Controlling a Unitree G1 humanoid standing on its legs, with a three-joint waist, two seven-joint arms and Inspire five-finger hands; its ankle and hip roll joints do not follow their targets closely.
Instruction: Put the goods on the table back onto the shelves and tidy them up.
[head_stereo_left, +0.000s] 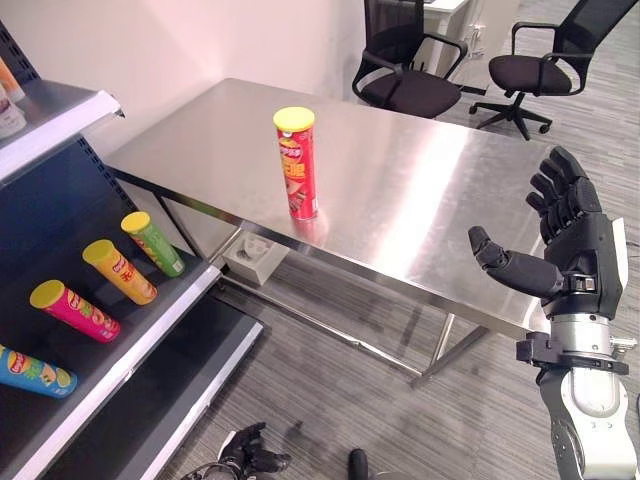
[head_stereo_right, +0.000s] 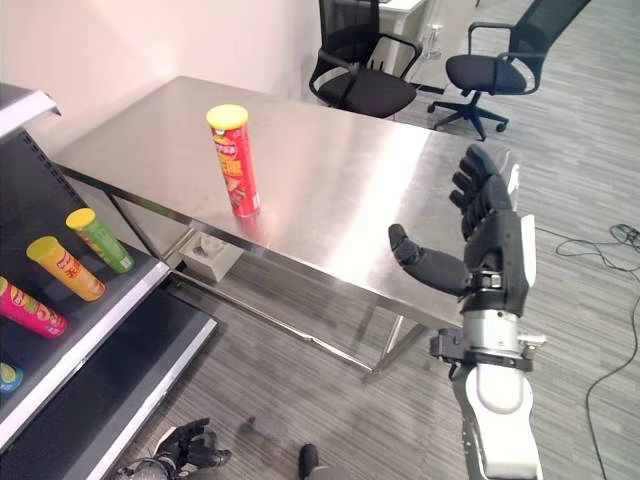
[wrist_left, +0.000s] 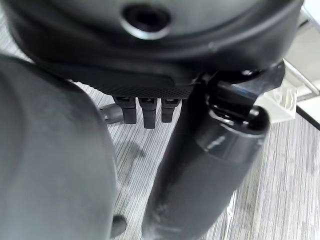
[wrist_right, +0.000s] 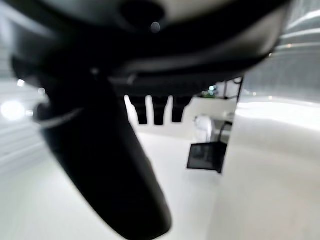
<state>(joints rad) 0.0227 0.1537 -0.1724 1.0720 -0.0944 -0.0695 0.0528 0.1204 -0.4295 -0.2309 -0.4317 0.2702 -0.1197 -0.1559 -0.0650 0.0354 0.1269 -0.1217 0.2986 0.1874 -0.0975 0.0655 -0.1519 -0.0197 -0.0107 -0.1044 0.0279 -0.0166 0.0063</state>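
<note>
Goods on desk: one red can (head_stereo_left: 297, 165) with a yellow lid stands upright in the upper middle of the frame, near the front edge of the steel desk (head_stereo_left: 430, 190).
Shelves: the dark shelf (head_stereo_left: 150, 320) fills the left side; on it stand a green can (head_stereo_left: 153, 243), an orange can (head_stereo_left: 119, 271), a pink can (head_stereo_left: 74, 310) and a blue can (head_stereo_left: 35, 372), all upright in a slanting row.
Right robot hand (head_stereo_left: 562, 240): raised at the right edge of the frame, over the desk's near right part, released, fingers straight and thumb spread, grasping nothing; well apart from the red can.
Left robot hand (head_stereo_left: 250, 452): low at the bottom centre of the frame, near the floor, fingers loosely curled, empty.
Step in hand: judged as the reach toward the last can on the desk; no grasp made yet.
Next move: the right robot hand needs to travel left across the desk, wrap round the can's body without toppling it, then carry it to the shelf.
Background: two office chairs (head_stereo_left: 410, 60) stand beyond the desk at the top.
</note>
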